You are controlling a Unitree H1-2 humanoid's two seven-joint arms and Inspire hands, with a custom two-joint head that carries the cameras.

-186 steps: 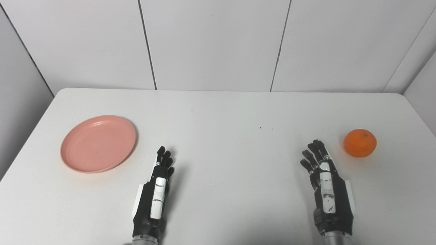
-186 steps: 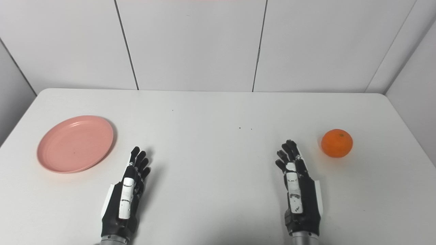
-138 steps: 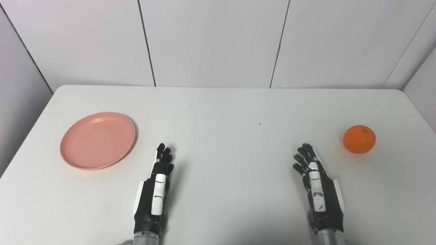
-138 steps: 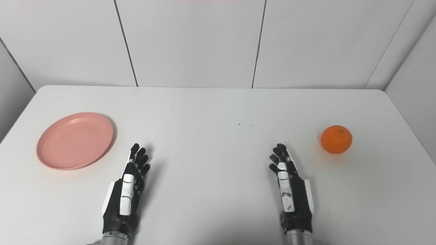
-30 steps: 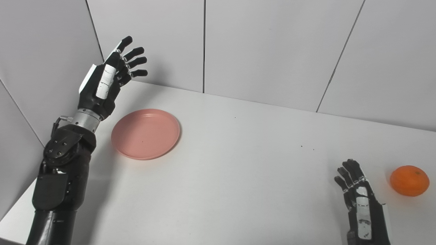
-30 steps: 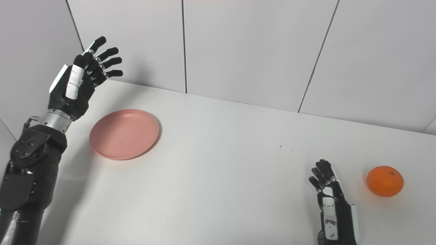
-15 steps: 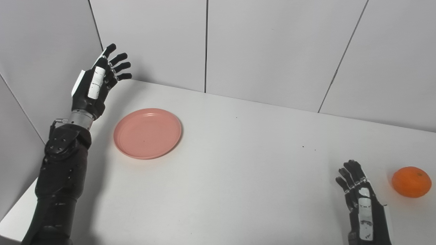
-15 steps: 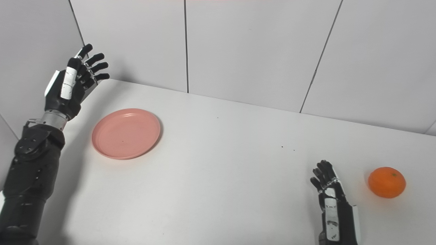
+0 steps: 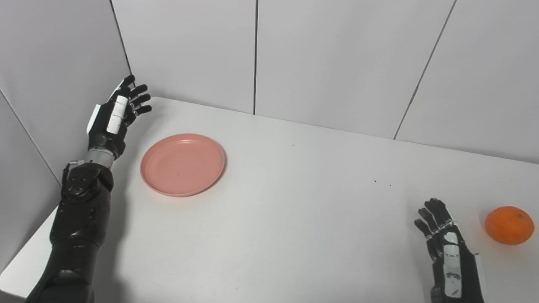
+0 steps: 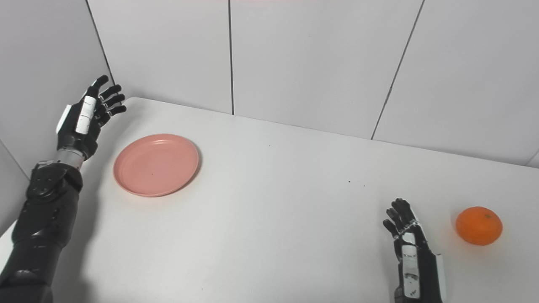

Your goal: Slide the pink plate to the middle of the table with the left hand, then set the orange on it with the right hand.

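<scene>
The round pink plate (image 9: 182, 164) lies flat on the left part of the white table (image 9: 294, 219). My left hand (image 9: 114, 118) is raised over the table's far left corner, left of the plate and apart from it, open with fingers spread and holding nothing. An orange (image 9: 509, 225) rests near the table's right side. My right hand (image 9: 445, 252) lies low at the lower right, open and empty, a short way left of the orange and not touching it.
Grey wall panels close in the table at the back and on the left, close behind my raised left hand. The table's left edge runs just under my left forearm (image 9: 80, 210). A few small dark specks (image 9: 381, 183) dot the tabletop.
My left hand has come down and drifted a little left, toward the table's far left corner, over the last second. The plate, the orange and my right hand have stayed put.
</scene>
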